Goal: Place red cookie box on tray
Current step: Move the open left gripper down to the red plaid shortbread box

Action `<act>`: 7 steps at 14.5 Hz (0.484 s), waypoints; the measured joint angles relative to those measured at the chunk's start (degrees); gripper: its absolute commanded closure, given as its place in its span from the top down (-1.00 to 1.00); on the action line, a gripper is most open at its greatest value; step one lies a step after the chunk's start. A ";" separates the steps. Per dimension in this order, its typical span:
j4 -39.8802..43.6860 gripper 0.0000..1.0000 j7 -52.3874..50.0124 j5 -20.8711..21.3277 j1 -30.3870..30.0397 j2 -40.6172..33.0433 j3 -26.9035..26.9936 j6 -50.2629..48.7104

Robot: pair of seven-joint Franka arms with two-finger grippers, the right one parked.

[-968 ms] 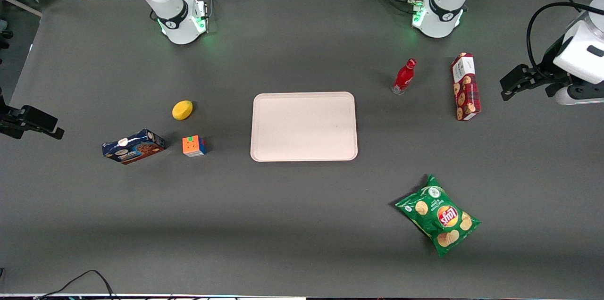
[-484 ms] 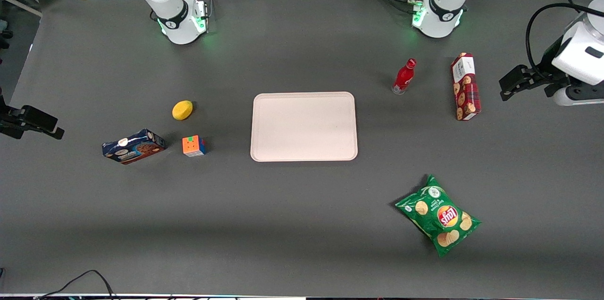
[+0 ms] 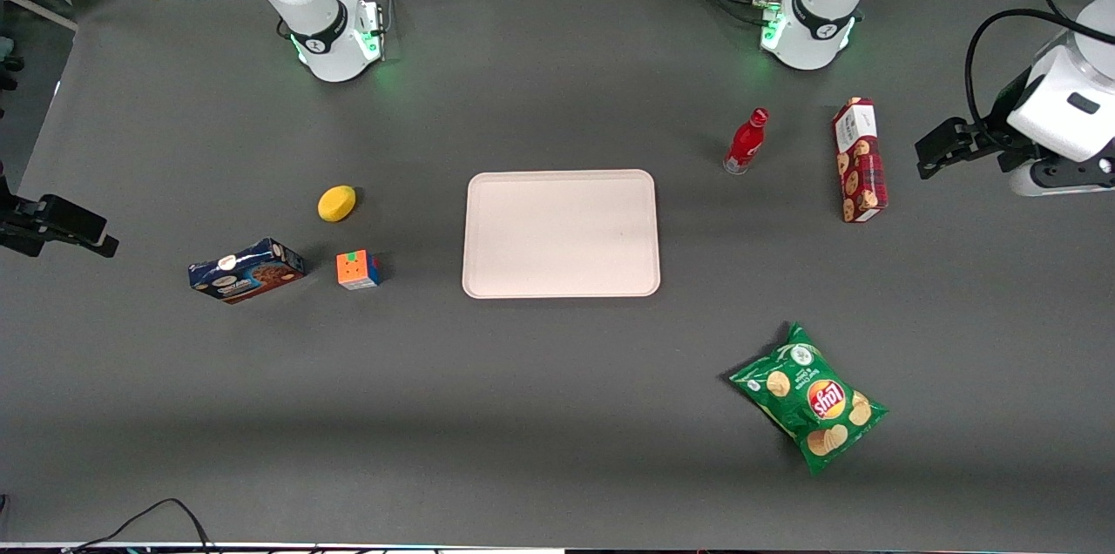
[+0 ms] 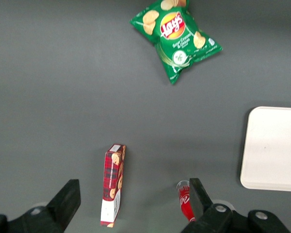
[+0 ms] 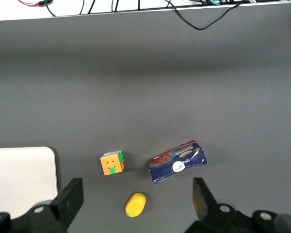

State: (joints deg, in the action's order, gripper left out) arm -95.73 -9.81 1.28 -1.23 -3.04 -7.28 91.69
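Note:
The red cookie box lies flat on the dark table, toward the working arm's end, beside a red bottle. In the wrist view the red cookie box shows its plaid side and white end panel. The pale pink tray sits bare at the table's middle, and a corner of the tray shows to the wrist camera. My gripper hovers above the table, apart from the box and nearer the table's end. The gripper is open with nothing between its fingers.
An upright red bottle stands between box and tray. A green chips bag lies nearer the front camera. Toward the parked arm's end are a blue cookie box, a colour cube and a lemon.
My gripper has barely moved. Nothing on the table has moved.

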 measured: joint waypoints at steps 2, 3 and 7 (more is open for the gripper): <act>-0.59 1.00 0.03 0.00 0.10 0.11 -0.01 -0.66; -1.27 1.00 0.42 0.05 0.10 0.15 0.04 -0.90; -5.93 1.00 3.04 0.22 0.07 0.06 0.73 1.09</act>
State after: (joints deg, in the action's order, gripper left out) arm -101.65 -6.77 1.50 -1.16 -2.98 -6.55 92.78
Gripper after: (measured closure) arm 0.000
